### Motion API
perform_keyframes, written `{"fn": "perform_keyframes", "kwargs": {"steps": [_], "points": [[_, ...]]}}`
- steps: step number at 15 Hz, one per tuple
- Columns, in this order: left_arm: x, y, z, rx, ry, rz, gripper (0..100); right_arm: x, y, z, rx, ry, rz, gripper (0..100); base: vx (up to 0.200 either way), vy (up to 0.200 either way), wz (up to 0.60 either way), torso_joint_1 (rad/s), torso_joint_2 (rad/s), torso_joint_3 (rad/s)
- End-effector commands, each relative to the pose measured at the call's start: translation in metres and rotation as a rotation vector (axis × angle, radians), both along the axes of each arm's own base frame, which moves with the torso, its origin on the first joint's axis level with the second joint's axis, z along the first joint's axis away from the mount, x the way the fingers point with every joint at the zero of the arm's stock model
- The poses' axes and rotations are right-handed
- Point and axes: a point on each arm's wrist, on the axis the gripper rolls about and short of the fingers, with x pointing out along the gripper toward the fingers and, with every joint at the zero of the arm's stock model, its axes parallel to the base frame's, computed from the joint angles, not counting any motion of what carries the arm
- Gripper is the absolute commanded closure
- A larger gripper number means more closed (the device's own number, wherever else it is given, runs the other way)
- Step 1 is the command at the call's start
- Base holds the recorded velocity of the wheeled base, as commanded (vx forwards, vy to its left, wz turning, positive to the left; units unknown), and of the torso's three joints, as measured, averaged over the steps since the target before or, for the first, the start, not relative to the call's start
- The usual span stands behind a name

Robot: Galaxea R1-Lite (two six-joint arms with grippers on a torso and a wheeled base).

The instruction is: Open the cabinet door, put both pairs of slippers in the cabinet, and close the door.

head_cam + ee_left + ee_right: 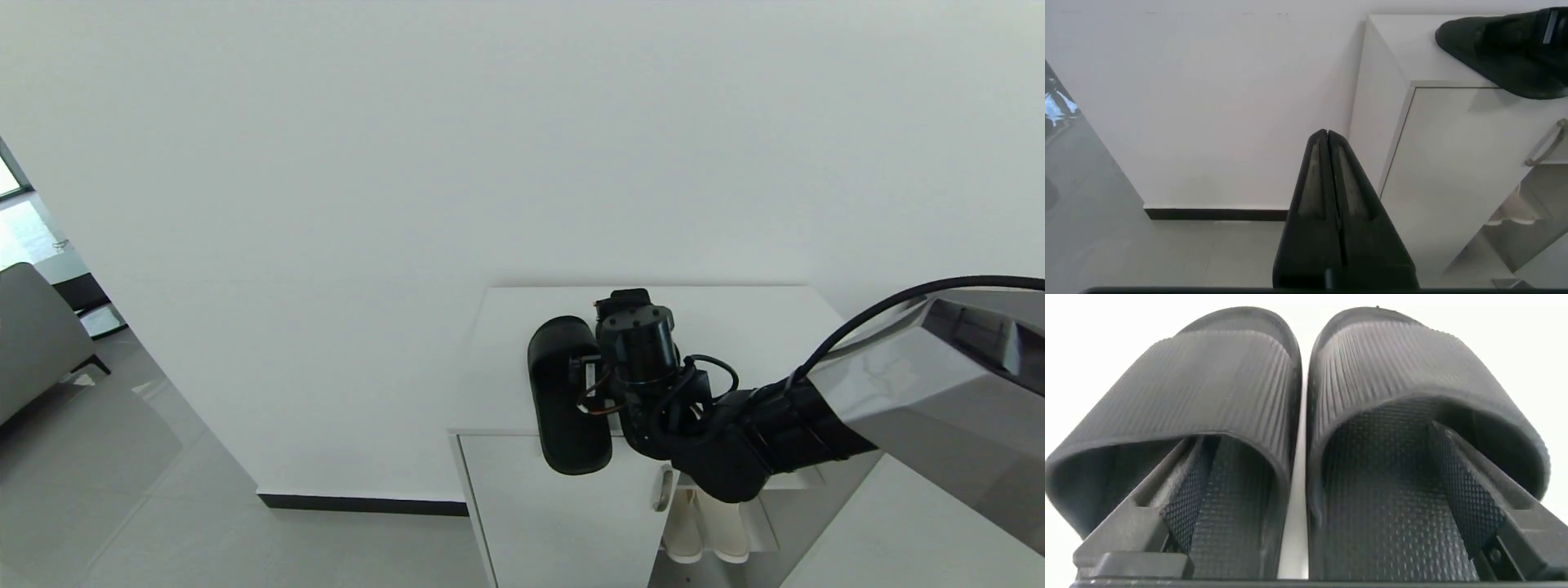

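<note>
A pair of black slippers (1306, 416) lies side by side on top of the white cabinet (751, 327); one black slipper (567, 400) overhangs the front edge, also seen as the black slipper (1511, 45). My right gripper (1315, 437) is open, one finger (1151, 514) inside each slipper under the straps. A pair of white slippers (706, 531) stands inside the cabinet's open right compartment. My left gripper (1328, 139) is shut and holds nothing, low and to the left of the cabinet.
The cabinet's left door (555, 514) is shut, with a handle (663, 488) at its right edge. The right door (890, 531) is swung open toward me. A grey chair (33, 343) stands far left. Open floor (163, 506) lies left of the cabinet.
</note>
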Motion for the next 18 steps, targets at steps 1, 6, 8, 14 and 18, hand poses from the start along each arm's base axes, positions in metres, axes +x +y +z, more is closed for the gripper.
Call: {"fn": "perform_keyframes", "kwargs": {"steps": [1,6,8,14,18], "points": [[0.000,0.000,0.000,0.000,0.000,0.000,100,0.005,0.004,-0.006,-0.003,0.003,0.001,0,0.000,0.000,0.00,0.000,0.00,0.000],[0.000,0.000,0.000,0.000,0.000,0.002,100,0.026,0.010,-0.013,-0.018,0.003,-0.004,100,0.000,0.000,0.00,0.000,0.00,0.000],[0.000,0.000,0.000,0.000,0.000,0.000,100,0.026,0.010,-0.012,-0.015,0.001,-0.003,100,0.000,0.000,0.00,0.000,0.00,0.000],[0.000,0.000,0.000,0.000,0.000,0.002,100,-0.102,-0.053,0.067,0.087,0.042,0.395,100,0.000,0.000,0.00,0.000,0.00,0.000],[0.000,0.000,0.000,0.000,0.000,0.003,100,-0.136,-0.064,0.065,0.094,0.085,0.512,100,0.000,0.000,0.00,0.000,0.00,0.000]]}}
